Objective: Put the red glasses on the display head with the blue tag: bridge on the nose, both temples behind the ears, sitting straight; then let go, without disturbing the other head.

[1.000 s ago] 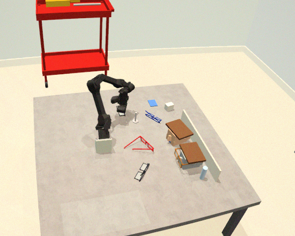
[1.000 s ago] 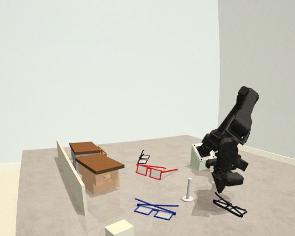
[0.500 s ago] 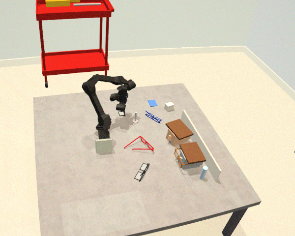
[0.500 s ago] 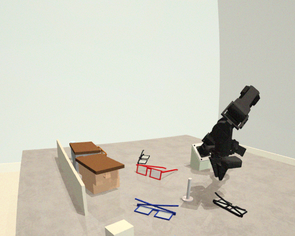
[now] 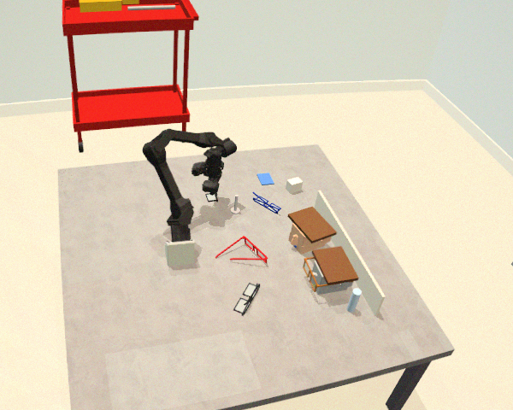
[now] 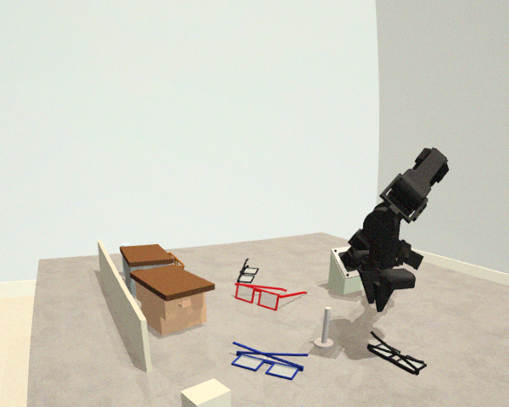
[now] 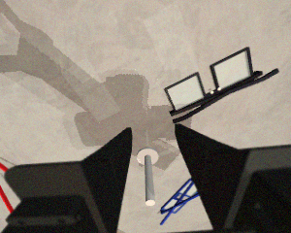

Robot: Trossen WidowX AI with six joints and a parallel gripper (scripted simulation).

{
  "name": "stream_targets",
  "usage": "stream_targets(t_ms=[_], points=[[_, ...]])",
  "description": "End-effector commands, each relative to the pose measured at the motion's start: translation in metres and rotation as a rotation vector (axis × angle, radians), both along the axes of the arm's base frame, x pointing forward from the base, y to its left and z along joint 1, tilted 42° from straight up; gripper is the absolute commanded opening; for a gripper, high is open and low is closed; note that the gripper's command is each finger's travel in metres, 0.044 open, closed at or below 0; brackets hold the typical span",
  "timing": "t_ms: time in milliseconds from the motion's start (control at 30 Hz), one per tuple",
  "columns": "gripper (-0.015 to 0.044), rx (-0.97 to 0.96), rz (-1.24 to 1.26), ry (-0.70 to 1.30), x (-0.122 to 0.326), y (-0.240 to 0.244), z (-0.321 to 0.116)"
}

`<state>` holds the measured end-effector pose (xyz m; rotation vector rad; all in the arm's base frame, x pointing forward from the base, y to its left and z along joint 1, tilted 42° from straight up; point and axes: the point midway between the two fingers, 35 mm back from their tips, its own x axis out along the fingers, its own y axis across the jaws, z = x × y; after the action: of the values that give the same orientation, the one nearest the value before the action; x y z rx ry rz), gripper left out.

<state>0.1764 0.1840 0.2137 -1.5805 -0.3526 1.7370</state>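
Observation:
The red glasses lie on the table with temples spread, lenses toward the heads; part of them shows in the wrist view. The tan head has a brown flat top and a small blue patch low on its front, and wears no glasses. The grey head beside it wears orange glasses. My gripper is partly open and empty, above the table near the folded black glasses, away from the red glasses.
A thin post stands near the gripper. Blue glasses, a white block and a blue card lie beyond. More black glasses lie in front. A low wall runs behind the heads; a light-blue cylinder stands beside them.

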Motion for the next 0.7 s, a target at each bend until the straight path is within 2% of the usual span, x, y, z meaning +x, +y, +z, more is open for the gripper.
stream_targets(t_ms=[0, 333, 533, 667], points=[[0.0200, -0.038, -0.099, 0.043, 0.021, -0.021, -0.016], [0.0200, -0.094, -0.397, 0.301, 0.088, -0.119, -0.102], [0.0200, -0.021, -0.530, 0.491, 0.095, -0.184, -0.168], [0.0200, 0.008, -0.563, 0.533, 0.093, -0.201, -0.185]])
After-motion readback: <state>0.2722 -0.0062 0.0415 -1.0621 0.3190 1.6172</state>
